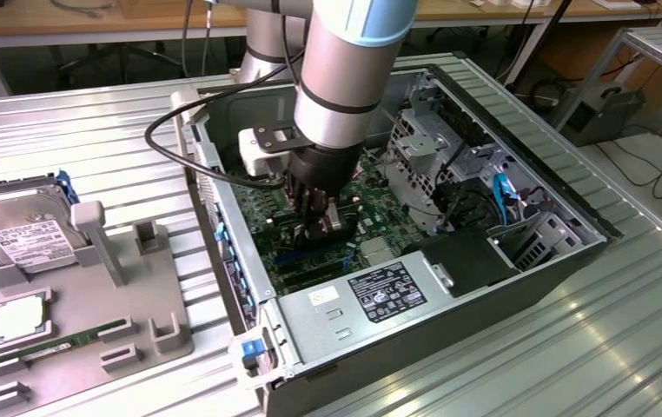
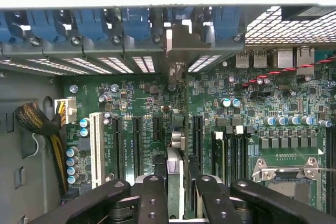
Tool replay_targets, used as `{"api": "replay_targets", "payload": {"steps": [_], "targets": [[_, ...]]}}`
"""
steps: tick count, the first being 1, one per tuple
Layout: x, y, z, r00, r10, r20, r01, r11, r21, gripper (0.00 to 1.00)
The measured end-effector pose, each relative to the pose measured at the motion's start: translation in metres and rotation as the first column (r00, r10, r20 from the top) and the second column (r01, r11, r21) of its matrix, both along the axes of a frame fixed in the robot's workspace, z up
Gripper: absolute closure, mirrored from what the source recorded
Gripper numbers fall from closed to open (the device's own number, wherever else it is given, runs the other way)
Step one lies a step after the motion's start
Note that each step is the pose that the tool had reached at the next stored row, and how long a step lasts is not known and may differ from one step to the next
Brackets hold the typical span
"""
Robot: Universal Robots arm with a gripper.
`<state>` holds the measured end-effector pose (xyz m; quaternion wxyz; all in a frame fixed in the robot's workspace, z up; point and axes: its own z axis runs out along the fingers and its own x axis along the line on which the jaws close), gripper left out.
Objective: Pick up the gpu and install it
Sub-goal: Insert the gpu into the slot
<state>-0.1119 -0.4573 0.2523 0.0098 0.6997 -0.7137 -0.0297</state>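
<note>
The case (image 1: 563, 261) lay on its side, open face up, so the arm (image 1: 343, 69) could reach straight down onto the board (image 1: 307, 252). The arm stood vertical over the slots for that reason, most likely to press a card in squarely.

The gripper (image 2: 176, 182) was down inside the case, jaws part closed on the gpu (image 2: 175, 156), held edge-on between the black fingers (image 2: 152, 198). In the wrist view the card ran as a thin strip away from the jaws, its pale bracket end (image 2: 169, 40) up against the rear slot openings beside the blue clips (image 2: 136, 24). That lined it with one long slot (image 2: 196, 135); looked like the seating step, card at or just above the slot.

The grey holder tray (image 1: 134, 304) outside the case kept the drive (image 1: 18, 234) and memory stick (image 1: 59, 345) upright or flat in fixed pockets for easy picking.

Hard to tell: whether the card's edge was already in the slot, as the fingers hid the contact. In the exterior view the wrist covered most of the card. The card's black face was not visible, only its edge.
</note>
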Motion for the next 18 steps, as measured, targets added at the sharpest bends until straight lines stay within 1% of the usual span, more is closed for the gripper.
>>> {"api": "replay_targets", "payload": {"steps": [7,9,11,15,16,17,18], "targets": [[0.0000,0.0000,0.0037,1.0000,0.001,0.0013,-0.001,1.0000,0.0022,0.74],[0.0000,0.0001,0.0061,1.0000,0.001,0.0005,-0.001,1.0000,0.0015,0.74],[0.0000,0.0002,0.0063,1.0000,0.001,0.0009,-0.001,1.0000,0.0016,0.74],[-0.0001,0.0000,0.0057,1.0000,0.001,0.0000,-0.001,1.0000,-0.0004,0.74],[-0.0001,0.0000,0.0044,1.0000,0.001,0.0000,-0.001,1.0000,-0.0018,0.74],[0.0000,0.0001,0.0029,1.0000,0.001,0.0007,-0.001,1.0000,-0.0019,0.74],[-0.0001,0.0001,0.0013,1.0000,0.001,0.0005,-0.001,1.0000,-0.0051,0.74]]}}
